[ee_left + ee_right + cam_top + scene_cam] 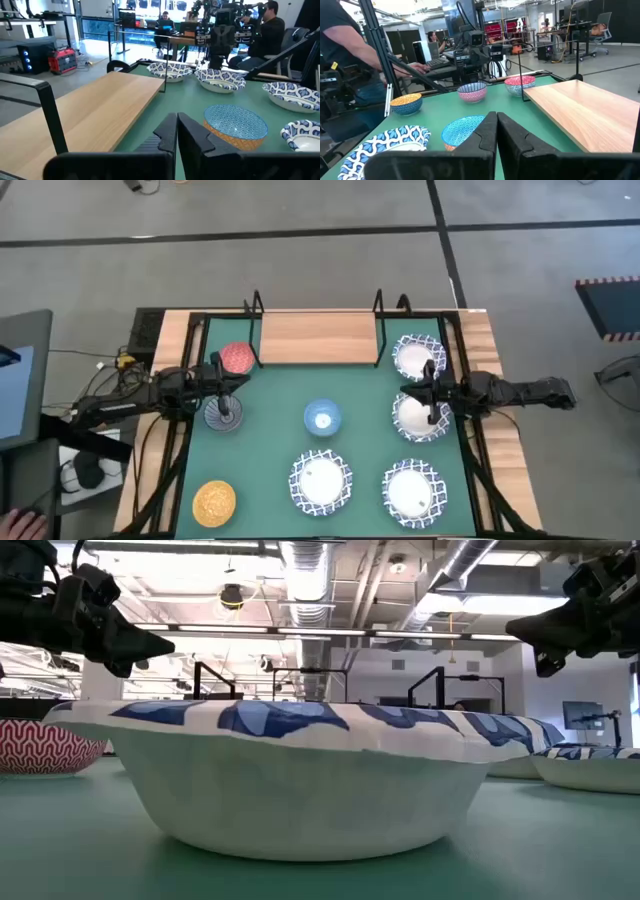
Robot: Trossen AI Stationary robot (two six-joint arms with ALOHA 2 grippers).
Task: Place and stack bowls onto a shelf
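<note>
The light-wood shelf (320, 338) stands at the mat's far edge. Four white, blue-rimmed bowls sit on the mat: two on the right (418, 356) (420, 418) and two near the front (322, 481) (413, 490). The red bowl (237, 359), the grey-blue patterned bowl (223, 415), the light blue bowl (322, 419) and the yellow bowl (214, 501) rest apart on their bases. My left gripper (177, 131) (232, 385) is shut and hovers between the red and patterned bowls. My right gripper (496, 131) is shut and hovers over the right-hand white bowls (428, 395).
The green mat (270, 440) is framed by black rails. The shelf's black wire posts (380, 305) rise at its ends. Cables and a box lie off the table's left edge (100, 380). People sit at desks beyond the table (265, 30).
</note>
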